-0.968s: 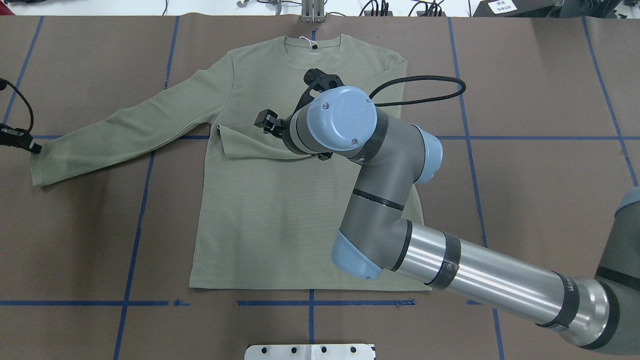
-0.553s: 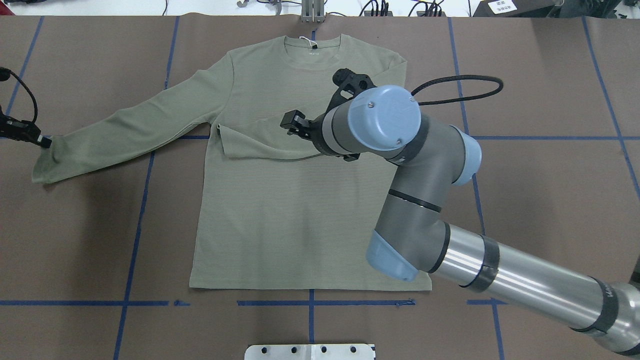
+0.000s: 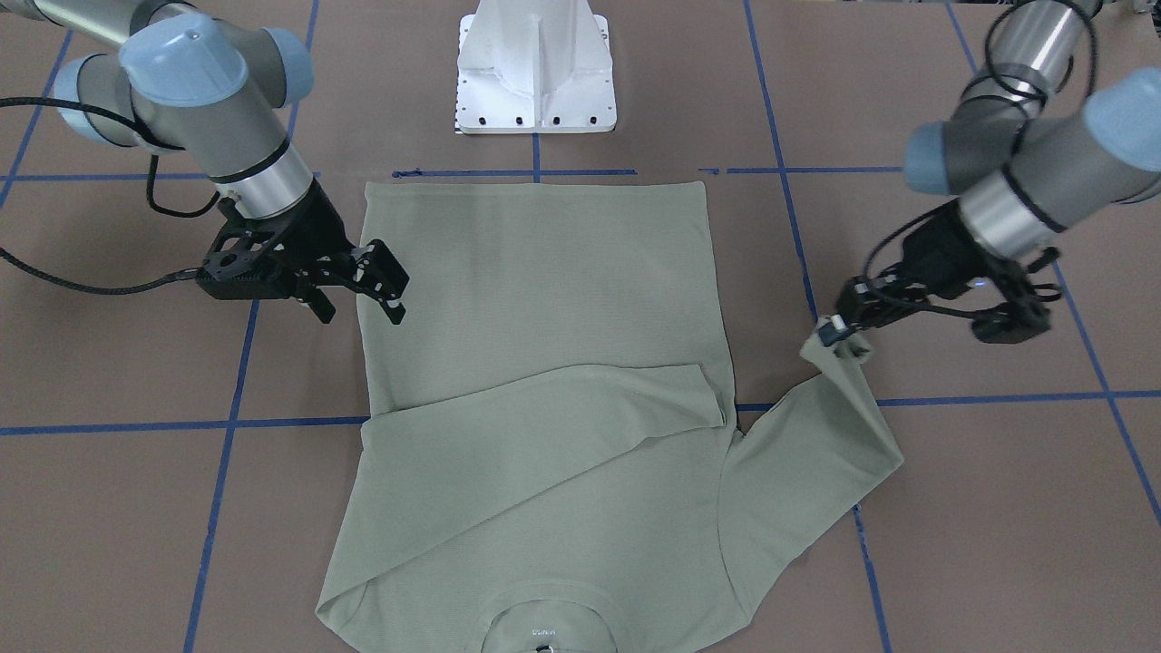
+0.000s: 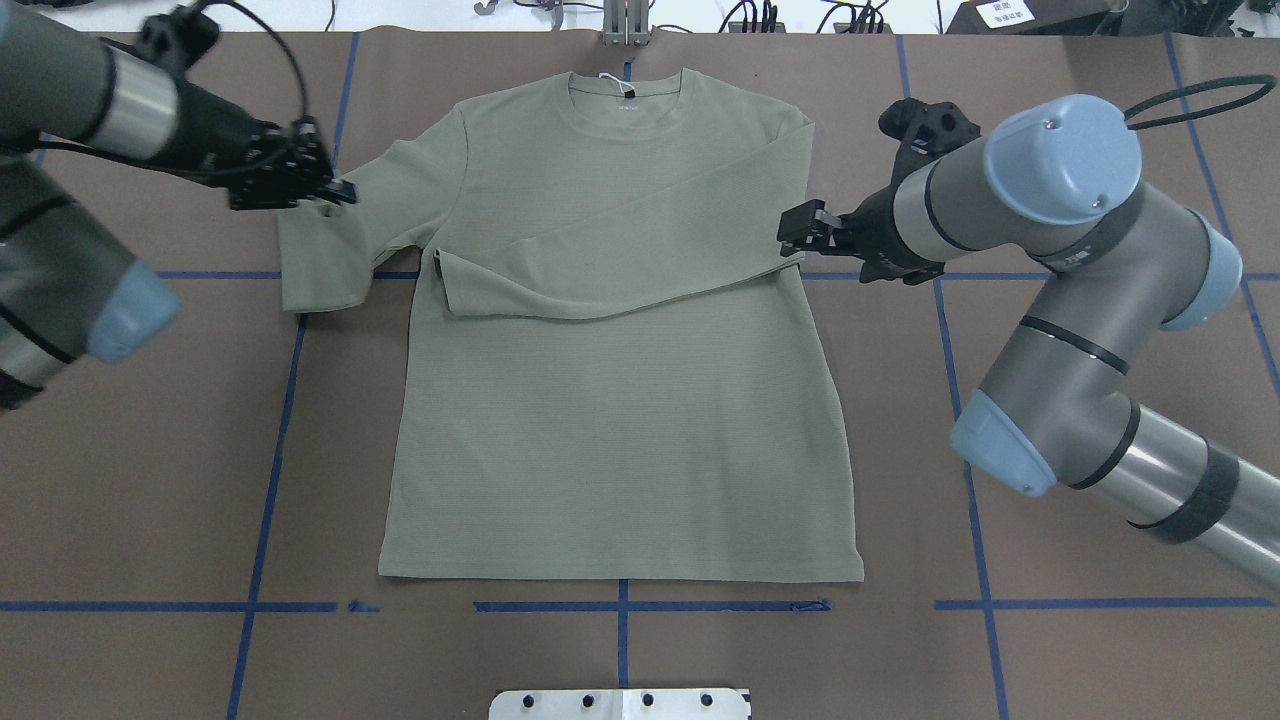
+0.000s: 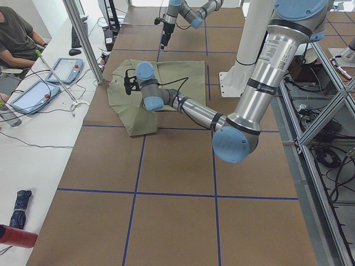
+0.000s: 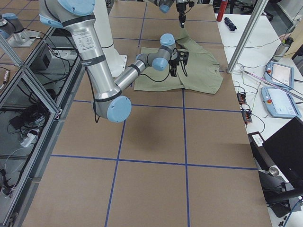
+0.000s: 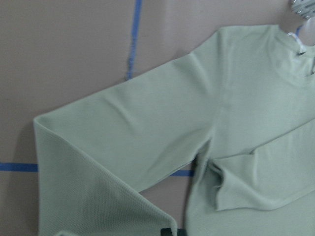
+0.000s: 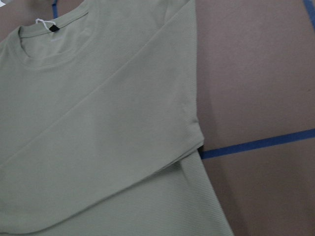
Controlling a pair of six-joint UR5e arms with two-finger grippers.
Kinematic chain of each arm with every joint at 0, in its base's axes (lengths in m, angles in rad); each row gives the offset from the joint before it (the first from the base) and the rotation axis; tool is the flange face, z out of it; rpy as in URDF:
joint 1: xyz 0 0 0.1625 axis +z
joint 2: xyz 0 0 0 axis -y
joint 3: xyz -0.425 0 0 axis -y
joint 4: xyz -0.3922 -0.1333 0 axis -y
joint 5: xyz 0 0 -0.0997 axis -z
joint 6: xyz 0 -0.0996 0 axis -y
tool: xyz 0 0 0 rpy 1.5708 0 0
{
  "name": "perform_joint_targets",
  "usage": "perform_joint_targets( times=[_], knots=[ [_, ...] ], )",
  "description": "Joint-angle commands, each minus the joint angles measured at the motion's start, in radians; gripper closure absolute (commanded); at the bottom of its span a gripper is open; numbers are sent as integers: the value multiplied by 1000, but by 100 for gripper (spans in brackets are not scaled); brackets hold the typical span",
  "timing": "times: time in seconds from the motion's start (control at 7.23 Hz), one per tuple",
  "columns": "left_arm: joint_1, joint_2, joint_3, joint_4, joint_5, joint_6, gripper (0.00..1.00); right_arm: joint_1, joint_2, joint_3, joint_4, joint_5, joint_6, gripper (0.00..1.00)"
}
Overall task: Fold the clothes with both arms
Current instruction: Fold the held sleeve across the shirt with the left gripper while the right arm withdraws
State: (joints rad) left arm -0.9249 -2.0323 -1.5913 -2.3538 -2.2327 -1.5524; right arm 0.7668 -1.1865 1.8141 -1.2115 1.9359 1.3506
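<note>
The shirt (image 4: 620, 420) lies flat on the table (image 4: 1050, 150), one sleeve folded across its chest. The left gripper (image 4: 340, 190) pinches the other sleeve's cuff. The right gripper (image 4: 790, 233) is spread beside the shirt's edge.

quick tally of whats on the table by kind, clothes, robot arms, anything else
shirt: 1
robot arms: 2, left arm and right arm
white base: 1
total: 4

Two steep opposing views, two distant end views and two close wrist views all share the shirt (image 4: 620, 420).
</note>
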Motion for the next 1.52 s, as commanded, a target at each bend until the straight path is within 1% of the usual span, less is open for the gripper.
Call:
perform_joint_targets(
  times=[0.0, 0.14, 0.28, 0.41, 0.55, 0.69, 0.83, 0.97, 1.11, 1.24, 1.38],
  knots=[
    [193, -252, 81, 22, 249, -239, 100, 58, -123, 42, 19, 44, -91, 0],
    [201, -420, 261, 33, 277, -280, 100, 68, -193, 42, 115, 49, -111, 0],
    [271, -541, 430, 24, 386, -300, 100, 69, -243, 37, 195, 52, -111, 0],
    [331, -566, 454, 5, 481, -298, 100, 83, -269, 37, 214, 69, -113, 0],
    [351, -612, 532, -49, 487, -293, 100, 95, -280, 37, 216, 83, -113, 0],
    [366, -687, 657, -108, 489, -293, 100, 95, -283, 39, 217, 86, -113, 0],
    [374, -700, 703, -158, 510, -290, 100, 97, -289, 39, 217, 87, -114, 0],
    [389, -712, 708, -163, 531, -290, 100, 97, -295, 39, 217, 86, -113, 0],
    [415, -735, 741, -165, 562, -290, 68, 97, -298, 40, 217, 84, -113, 0],
    [438, -746, 772, -171, 627, -291, 39, 95, -298, 39, 217, 81, -111, 0],
    [440, -744, 771, -171, 636, -291, 26, 94, -298, 37, 217, 78, -110, 0]
  ],
)
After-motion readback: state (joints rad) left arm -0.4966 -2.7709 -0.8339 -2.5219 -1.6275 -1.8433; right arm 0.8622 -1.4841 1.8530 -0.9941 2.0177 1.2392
